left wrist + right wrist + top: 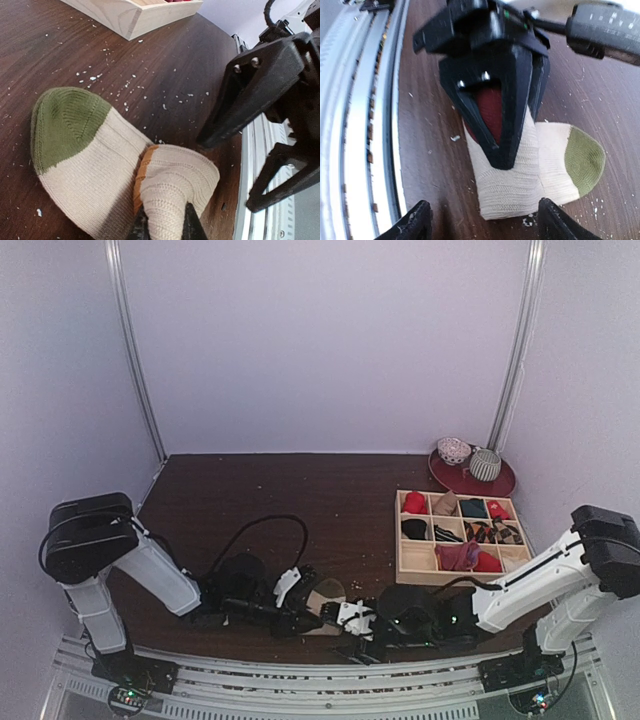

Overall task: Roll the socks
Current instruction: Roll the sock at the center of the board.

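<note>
left gripper (163,226) clamped on sock (95,165); right gripper (482,224) jaws apart; speckled dark wood table (165,65)

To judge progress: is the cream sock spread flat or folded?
Folded. The sock has its striped end doubled over its foot part, pinched in the left hand.
</note>
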`<state>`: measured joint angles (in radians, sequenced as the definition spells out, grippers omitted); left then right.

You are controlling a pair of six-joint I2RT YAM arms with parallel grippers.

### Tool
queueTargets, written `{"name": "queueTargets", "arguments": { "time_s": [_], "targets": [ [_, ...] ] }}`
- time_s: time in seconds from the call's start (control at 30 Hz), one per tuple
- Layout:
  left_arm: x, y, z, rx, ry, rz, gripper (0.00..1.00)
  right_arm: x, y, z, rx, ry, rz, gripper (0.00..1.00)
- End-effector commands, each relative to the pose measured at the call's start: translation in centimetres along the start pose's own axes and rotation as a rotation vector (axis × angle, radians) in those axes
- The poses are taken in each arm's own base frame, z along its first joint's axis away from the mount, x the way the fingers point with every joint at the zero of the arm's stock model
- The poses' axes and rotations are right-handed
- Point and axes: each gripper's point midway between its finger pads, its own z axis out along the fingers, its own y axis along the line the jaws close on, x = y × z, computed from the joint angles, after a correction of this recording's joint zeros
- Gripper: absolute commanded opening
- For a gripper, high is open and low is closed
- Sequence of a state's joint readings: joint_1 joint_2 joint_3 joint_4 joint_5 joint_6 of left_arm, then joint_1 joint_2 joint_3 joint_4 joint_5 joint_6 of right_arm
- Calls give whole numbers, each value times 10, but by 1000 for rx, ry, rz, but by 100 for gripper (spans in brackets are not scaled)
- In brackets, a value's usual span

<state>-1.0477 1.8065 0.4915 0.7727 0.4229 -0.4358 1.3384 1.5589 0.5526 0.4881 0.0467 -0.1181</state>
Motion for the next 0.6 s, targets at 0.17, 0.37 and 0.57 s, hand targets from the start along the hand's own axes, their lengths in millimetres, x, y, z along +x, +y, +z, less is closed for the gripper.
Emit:
{"name": "queueTargets", "arguments": {
  "time_s": [0.17, 0.37, 0.57],
  "targets": [
    [94, 16, -12, -56, 320, -202, 0, 17, -27, 25, 204, 87, -162, 74],
    [99, 17, -12, -49, 334, -206, 0, 15, -24, 33, 192, 72, -182, 71],
    [96, 15, -10, -35, 332, -198, 0, 32, -7, 48, 104, 140, -157, 41]
  ]
}}
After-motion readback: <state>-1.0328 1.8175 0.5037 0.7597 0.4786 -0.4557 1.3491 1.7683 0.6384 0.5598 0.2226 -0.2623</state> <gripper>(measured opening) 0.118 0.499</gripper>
